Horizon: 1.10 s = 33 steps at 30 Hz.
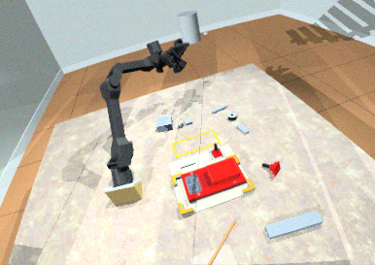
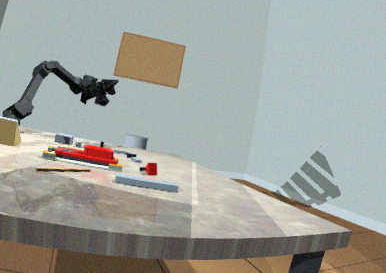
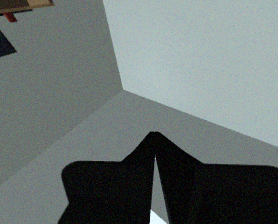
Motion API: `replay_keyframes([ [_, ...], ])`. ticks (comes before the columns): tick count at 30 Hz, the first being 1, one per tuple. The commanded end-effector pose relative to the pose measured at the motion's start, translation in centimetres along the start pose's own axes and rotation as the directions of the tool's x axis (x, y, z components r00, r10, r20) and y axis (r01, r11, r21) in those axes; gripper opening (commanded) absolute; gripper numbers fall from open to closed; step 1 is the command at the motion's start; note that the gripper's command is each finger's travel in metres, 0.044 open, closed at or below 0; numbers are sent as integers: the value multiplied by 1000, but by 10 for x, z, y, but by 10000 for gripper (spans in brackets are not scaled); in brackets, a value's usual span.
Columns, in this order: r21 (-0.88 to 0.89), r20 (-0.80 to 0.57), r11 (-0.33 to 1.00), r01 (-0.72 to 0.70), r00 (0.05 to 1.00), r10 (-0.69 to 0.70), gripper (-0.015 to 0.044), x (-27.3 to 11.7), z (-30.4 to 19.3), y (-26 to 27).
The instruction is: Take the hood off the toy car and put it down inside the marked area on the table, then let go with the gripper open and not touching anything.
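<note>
- My fingers are pinched together on nothing; the gripper (image 1: 181, 48) hangs high, aimed at the walls.
- Nothing done yet, I judge: the hood (image 1: 224, 174) sits on the car (image 1: 214, 180), well below.
- Left: reach down, grab, lift off, place in the yellow outline (image 1: 194, 143) just behind the car, release.
- Count: one arm, one car on one tray (image 1: 187, 207), one outline, one grey cylinder (image 1: 188, 26), two loose red parts, several grey blocks.
</note>
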State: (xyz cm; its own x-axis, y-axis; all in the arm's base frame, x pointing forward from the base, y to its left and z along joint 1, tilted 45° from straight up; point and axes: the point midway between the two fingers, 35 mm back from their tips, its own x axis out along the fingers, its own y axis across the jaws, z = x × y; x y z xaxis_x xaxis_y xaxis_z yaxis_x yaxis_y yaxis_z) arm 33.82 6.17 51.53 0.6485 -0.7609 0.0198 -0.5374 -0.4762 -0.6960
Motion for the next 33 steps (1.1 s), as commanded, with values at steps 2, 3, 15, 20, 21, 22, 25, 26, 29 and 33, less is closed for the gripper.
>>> replay_keyframes([
  [2,-4,2,1000,7,1000,-7,53,3,4,-1],
  [3,-8,6,1000,14,1000,-14,79,8,9,-2],
  [15,-64,153,995,78,986,-67,394,74,85,8],
  [20,-70,239,996,50,970,-32,440,103,119,27],
  [21,-71,258,997,41,966,-21,440,109,126,31],
  [22,-71,277,997,30,961,-9,440,115,133,37],
  [25,-70,334,997,-10,942,33,440,132,152,54],
  [26,-70,353,997,-26,934,49,440,138,158,61],
  [29,-67,410,994,-82,906,102,440,153,175,82],
  [33,-61,484,983,-174,856,181,440,171,196,113],
])
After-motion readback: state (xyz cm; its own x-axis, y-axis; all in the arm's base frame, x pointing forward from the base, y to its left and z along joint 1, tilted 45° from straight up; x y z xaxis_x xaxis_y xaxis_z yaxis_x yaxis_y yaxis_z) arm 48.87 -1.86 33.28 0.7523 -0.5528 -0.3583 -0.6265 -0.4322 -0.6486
